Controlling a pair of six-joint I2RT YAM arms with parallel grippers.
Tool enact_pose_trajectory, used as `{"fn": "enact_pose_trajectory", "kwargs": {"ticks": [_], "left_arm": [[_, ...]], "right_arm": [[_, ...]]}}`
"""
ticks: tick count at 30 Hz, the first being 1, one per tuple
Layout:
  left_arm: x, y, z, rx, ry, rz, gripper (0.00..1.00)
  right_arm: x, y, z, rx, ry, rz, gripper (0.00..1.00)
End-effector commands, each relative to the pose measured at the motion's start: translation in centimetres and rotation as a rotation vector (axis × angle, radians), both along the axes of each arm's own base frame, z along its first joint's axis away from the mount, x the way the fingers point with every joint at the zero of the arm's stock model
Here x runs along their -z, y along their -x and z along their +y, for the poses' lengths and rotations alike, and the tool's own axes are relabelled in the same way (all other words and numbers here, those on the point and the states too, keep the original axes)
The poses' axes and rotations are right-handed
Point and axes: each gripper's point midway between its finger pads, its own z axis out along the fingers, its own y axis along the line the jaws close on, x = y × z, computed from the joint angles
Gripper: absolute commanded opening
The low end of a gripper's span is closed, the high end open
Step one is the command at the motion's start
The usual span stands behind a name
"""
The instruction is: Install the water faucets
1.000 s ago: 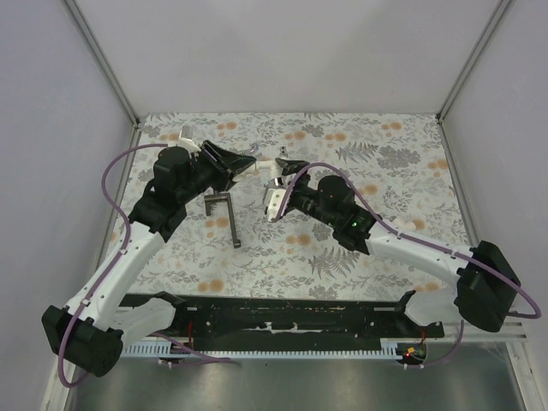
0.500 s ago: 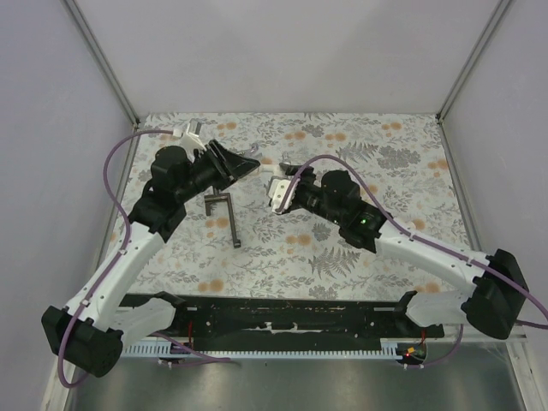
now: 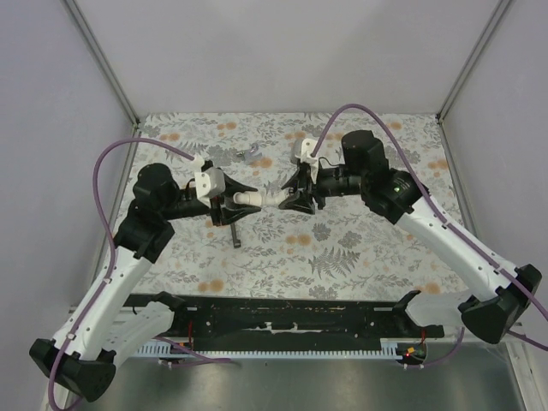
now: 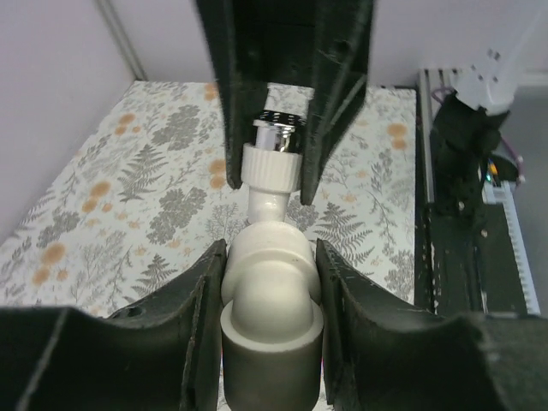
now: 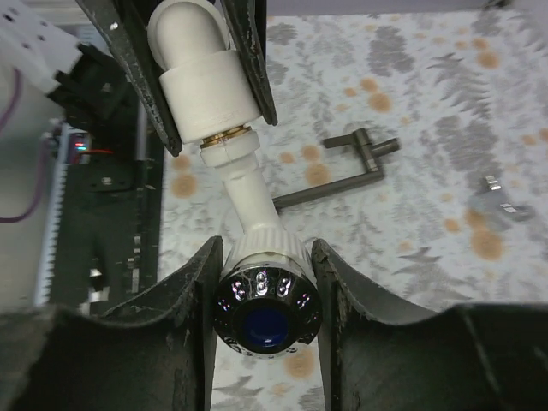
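One of the water faucets [image 3: 251, 199], a white bent pipe with a silvery threaded tip, hangs level above the table's middle, held between both grippers. My left gripper [image 3: 239, 199] is shut on its thick white elbow end [image 4: 272, 300]; the fingers [image 4: 205, 291] press both sides. My right gripper [image 3: 287, 199] faces it and is shut on the ribbed collar and silvery tip [image 5: 267, 308]. In the left wrist view the right gripper's fingers [image 4: 227, 86] flank that tip. In the right wrist view the left gripper [image 5: 205, 77] grips the elbow at the top.
A dark T-shaped metal tool [image 3: 228, 224] [image 5: 342, 171] lies on the floral cloth below the left gripper. A tiny grey metal piece [image 3: 248, 155] [image 5: 495, 193] lies further back. Grey walls enclose the table; a black rail [image 3: 282, 312] runs along the near edge.
The left arm brought the faucet towards the table's middle and turned it level. The right arm rose, turned to face it and shut its jaws on the silvery end.
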Motion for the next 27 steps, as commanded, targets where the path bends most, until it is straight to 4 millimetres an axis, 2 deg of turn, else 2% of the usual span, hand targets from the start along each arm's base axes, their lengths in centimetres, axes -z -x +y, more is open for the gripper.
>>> {"fn": "enact_pose_trajectory", "kwargs": {"ticks": [1,6,10,12,15,20,23,27], "left_arm": [[0.3,4.3,-0.1,0.269,-0.089,-0.191,0.02],[1.0,5.9,0.0,0.328,-0.065,-0.186,0.02],[0.9,4.4,-0.3,0.239,-0.02,-0.131,0.02],[0.7,3.2,-0.3,0.159,0.018,-0.072,0.02],[-0.2,0.1,-0.1,-0.025,0.107,0.057,0.02],[-1.8,-5.2,1.1,-0.339,0.318,0.366,0.02],[-1.6,-6.9,1.2,-0.432,0.439,0.586,0.02],[-1.6,-8.3,1.6,-0.507,0.574,0.776,0.02]], "right_arm": [[0.4,1.9,-1.7,-0.06,-0.037,0.367,0.1],[0.3,0.8,-2.4,-0.021,-0.021,0.452,0.18],[-0.3,-0.4,-2.8,0.036,-0.011,0.392,0.49],[-0.8,-1.4,-3.5,0.094,0.001,0.306,0.62],[-1.9,-2.6,-4.5,0.159,0.0,0.172,0.78],[-4.1,-3.7,-5.3,0.208,-0.099,-0.072,0.9],[-3.5,-4.2,-4.8,0.227,-0.126,-0.175,0.94],[-1.2,-4.7,-3.4,0.259,-0.016,-0.358,0.98]]}}
